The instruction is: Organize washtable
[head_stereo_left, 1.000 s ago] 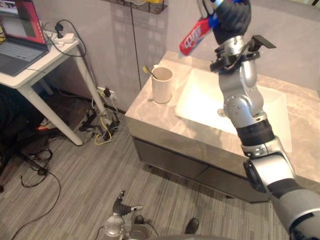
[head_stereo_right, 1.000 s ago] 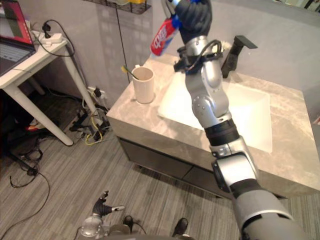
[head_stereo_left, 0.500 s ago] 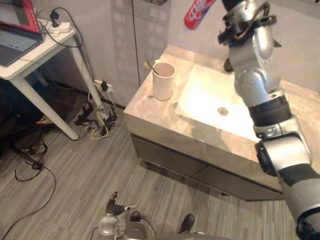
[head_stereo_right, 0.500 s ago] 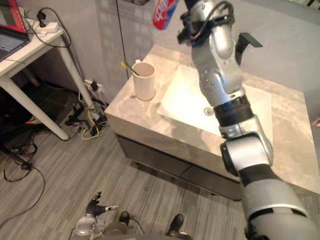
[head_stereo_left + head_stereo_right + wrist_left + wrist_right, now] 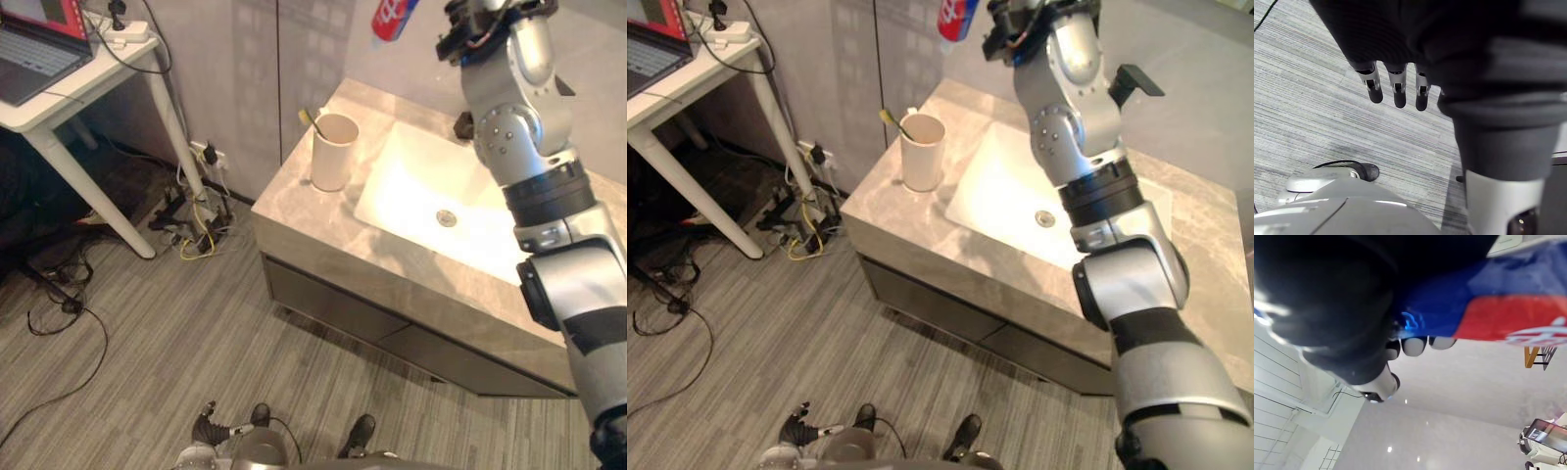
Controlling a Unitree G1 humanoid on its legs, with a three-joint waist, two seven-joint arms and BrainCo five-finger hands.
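Below me, a grey stone-look washstand [image 5: 323, 220] is carrying a white sink [image 5: 411, 186] with a black faucet [image 5: 1132, 80] at its far edge. A beige cup [image 5: 334, 152] is standing upright on the counter just beside the sink's left rim, and a toothbrush [image 5: 311, 119] is leaning out of it. I am holding my right arm high above the far side of the basin, my right hand [image 5: 1414, 346] curling its fingers round a red and blue toothpaste tube [image 5: 395, 15], well above the cup. My left hand [image 5: 1396, 90] is hanging low over the striped grey floor [image 5: 196, 343], fingers straight and relaxed, holding nothing. A white desk [image 5: 88, 83] with a laptop [image 5: 34, 44] is standing to the left.
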